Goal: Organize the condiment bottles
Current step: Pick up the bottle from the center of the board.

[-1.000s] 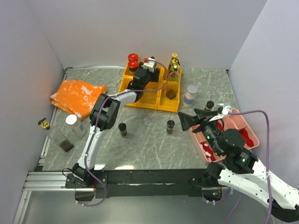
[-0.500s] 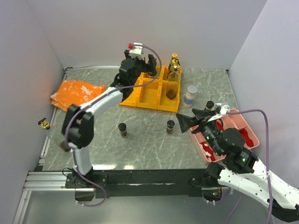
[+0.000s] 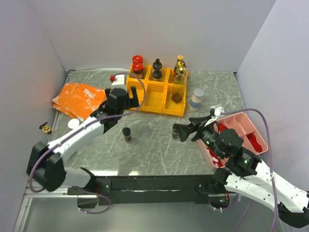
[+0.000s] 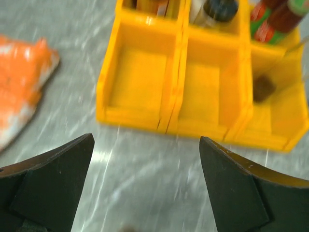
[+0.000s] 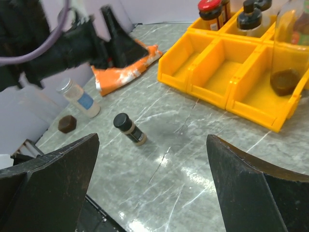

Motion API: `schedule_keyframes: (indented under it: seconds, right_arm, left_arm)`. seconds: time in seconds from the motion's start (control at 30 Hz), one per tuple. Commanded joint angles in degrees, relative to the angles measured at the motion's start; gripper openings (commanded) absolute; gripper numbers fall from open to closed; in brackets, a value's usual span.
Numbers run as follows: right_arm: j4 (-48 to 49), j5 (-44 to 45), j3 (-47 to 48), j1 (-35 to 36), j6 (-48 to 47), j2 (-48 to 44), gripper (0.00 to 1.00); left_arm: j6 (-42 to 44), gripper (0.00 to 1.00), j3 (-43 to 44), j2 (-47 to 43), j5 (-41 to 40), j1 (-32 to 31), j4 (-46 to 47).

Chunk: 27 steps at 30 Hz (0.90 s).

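Three joined yellow bins point(image 3: 154, 94) stand at the back. They hold two red-capped bottles point(image 3: 137, 65), two black-capped bottles point(image 3: 157, 67), a gold-capped bottle point(image 3: 180, 65) and a clear bottle with a dark base point(image 3: 177, 94). My left gripper point(image 3: 135, 95) hangs open and empty just in front of the bins point(image 4: 145, 77); nothing lies between its jaws point(image 4: 146, 140). A small black-capped bottle point(image 3: 127, 134) stands alone on the table, also in the right wrist view point(image 5: 129, 129). My right gripper point(image 3: 186, 131) is open and empty over mid-table point(image 5: 153, 140).
An orange cloth point(image 3: 77, 99) lies at the left. A blue-labelled jar point(image 5: 79, 99) stands upright near it. A gold-capped bottle point(image 3: 46, 129) sits at the left edge. A silver-capped white jar point(image 3: 197, 99) stands right of the bins. A pink tray point(image 3: 251, 130) sits at the right.
My left gripper opened, left a black-capped bottle in the middle bin and drew back towards the near left. My right gripper moved left over the middle of the table.
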Motion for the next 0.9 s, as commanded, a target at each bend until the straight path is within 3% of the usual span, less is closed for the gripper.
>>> schedule_keyframes:
  seconds: [0.0, 0.2, 0.37, 0.6, 0.87]
  right_arm:
    - [1.53, -1.79, -0.84, 0.31, 1.11, 0.11, 1.00]
    - [1.35, -2.67, -0.58, 0.23, 1.73, 0.99, 1.00]
    - [0.56, -2.76, 0.12, 0.31, 1.82, 1.34, 1.00]
    - [-0.50, -2.32, 0.30, 0.23, 1.99, 0.99, 1.00]
    - [0.21, -2.32, 0.03, 0.31, 1.99, 1.95, 1.00]
  left_arm:
    - [-6.85, 0.94, -5.46, -10.23, -3.11, -3.98, -9.27]
    - [-15.37, 0.84, -12.24, -12.37, -2.58, -9.43, -13.57]
    - [-19.16, 0.81, -15.23, -11.14, -9.16, -14.26, -13.75]
    - [-18.90, 0.84, -17.78, -11.92, -15.50, -15.59, -12.27]
    - [-20.30, 0.71, -20.95, -11.67, -14.01, -15.59, -10.24]
